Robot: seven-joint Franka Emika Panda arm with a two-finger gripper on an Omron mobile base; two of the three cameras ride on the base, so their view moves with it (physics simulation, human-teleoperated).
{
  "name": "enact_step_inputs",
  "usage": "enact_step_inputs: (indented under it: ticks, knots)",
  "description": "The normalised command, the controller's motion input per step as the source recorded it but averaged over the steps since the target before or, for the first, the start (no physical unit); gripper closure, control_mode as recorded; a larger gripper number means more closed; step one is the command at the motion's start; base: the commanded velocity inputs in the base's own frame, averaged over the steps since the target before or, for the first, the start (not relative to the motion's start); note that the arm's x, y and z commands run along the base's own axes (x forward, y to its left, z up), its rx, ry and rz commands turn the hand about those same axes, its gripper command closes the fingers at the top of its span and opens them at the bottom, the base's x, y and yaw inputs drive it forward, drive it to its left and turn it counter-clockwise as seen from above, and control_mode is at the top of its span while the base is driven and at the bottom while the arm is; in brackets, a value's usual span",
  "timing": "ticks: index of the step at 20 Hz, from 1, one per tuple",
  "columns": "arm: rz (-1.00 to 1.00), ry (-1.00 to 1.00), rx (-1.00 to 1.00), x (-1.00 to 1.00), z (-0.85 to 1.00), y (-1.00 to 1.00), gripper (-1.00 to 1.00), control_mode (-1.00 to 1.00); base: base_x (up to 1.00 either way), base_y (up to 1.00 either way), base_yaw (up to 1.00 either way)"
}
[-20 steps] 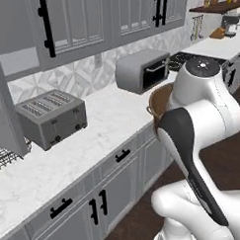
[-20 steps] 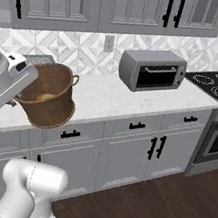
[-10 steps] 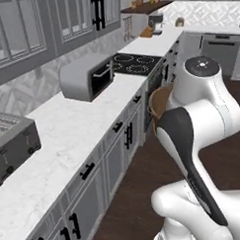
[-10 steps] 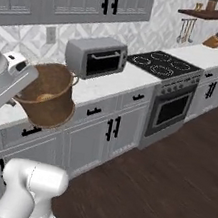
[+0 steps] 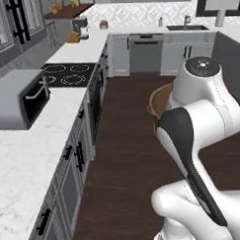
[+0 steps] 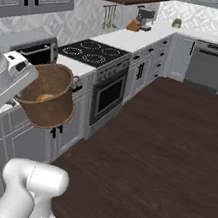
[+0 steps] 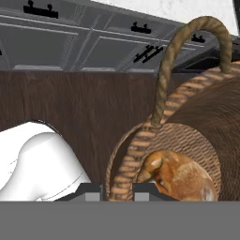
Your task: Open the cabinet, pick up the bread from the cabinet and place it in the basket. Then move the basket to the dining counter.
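Gripper: we see its 2 fingertips clamped on the woven rim of the basket, 1 tip on each side of the wall.
Basket: we find it lifted clear of the bench, hanging tilted at the arm's end beside the gray lower drawers and above the dark wood floor.
Bread: we see it lying inside the basket, against the bottom.
Surroundings: we note a black cooktop and a toaster oven on the bench, and a dishwasher at the far wall.
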Motion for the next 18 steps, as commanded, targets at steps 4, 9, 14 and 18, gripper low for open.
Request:
enact_step_inputs:
  ticks: [4, 9, 14, 18]
  knots:
    - [0.0, 0.0, 0.0, 0.0, 0.0, 0.0, 1.0, 1.0, 0.4, -0.27, -0.53]
    - [0.0, 0.0, 0.0, 0.0, 0.0, 0.0, 1.0, 1.0, 0.51, -0.46, -0.42]
    - [0.0, 0.0, 0.0, 0.0, 0.0, 0.0, 1.0, 1.0, 0.85, -0.6, -0.26]
    - [0.0, 0.0, 0.0, 0.0, 0.0, 0.0, 1.0, 1.0, 0.99, -0.63, -0.13]
